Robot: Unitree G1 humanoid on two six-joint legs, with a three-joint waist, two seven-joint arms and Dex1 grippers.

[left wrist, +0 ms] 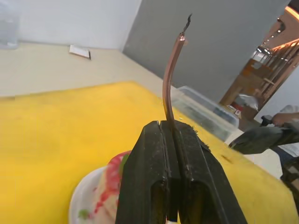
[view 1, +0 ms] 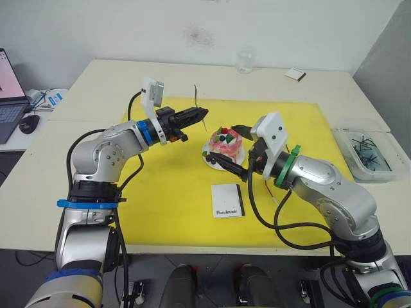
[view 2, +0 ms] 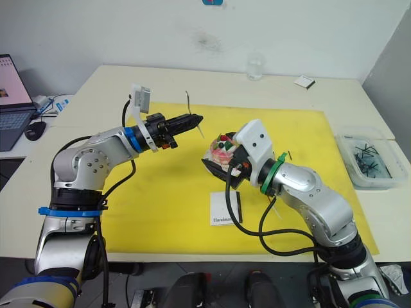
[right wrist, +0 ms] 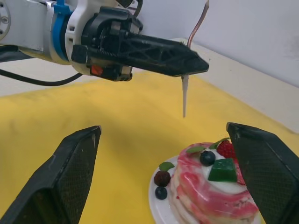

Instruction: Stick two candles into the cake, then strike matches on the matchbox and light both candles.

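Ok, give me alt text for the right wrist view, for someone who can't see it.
The left gripper, shut on a thin reddish candle whose pale pointed end hangs downward, hovers above a pink-layered cake topped with cream, berries and a strawberry on a small white plate. The right gripper's open black fingers frame the cake over the yellow mat.

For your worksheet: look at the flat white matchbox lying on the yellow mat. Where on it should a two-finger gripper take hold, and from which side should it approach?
Probably from above, closing across the two long edges of the matchbox. It lies flat on the yellow mat with clear mat around it, so the thin sides are the only graspable faces. Avoid covering the black striking strip along its edge nearest the right gripper.
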